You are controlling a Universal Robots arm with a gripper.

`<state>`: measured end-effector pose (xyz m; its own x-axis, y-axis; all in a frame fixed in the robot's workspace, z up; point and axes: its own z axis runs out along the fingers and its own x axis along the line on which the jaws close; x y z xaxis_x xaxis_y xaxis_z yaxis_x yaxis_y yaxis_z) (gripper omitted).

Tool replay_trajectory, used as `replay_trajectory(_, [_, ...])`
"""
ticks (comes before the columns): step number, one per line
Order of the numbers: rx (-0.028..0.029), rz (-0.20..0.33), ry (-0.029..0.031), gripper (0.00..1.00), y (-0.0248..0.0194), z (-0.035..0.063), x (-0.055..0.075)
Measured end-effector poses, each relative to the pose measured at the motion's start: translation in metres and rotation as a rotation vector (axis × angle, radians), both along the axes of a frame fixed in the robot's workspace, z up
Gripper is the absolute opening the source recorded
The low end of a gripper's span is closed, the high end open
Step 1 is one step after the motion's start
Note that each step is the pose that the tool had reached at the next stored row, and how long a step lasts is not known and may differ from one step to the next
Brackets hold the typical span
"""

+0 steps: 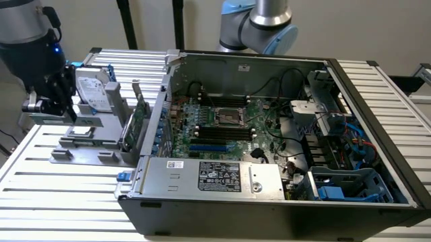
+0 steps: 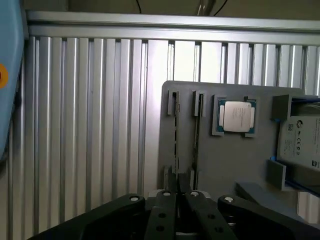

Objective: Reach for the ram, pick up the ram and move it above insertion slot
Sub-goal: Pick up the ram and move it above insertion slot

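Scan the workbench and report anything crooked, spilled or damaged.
Nothing stands out. The processor sits square in its pocket on the grey holder, the hard drive sits in its cradle beside it, and the open computer case shows no visible damage. The pincer hangs over the holder's slots.
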<state>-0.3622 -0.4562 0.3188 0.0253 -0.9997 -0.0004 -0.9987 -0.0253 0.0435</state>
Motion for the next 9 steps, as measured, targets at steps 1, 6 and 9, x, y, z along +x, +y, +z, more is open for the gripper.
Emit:
replay_trajectory(1, [0.0001,0.000,0.0008,0.13,0.0000,0.0044,0.003])
replay_trajectory(6, [0.0000,0.000,0.0066,0.13,0.0000,0.0271,0.021])
replay_trajectory(9, [0.0001,0.000,0.0091,0.13,0.0001,0.0408,0.034])
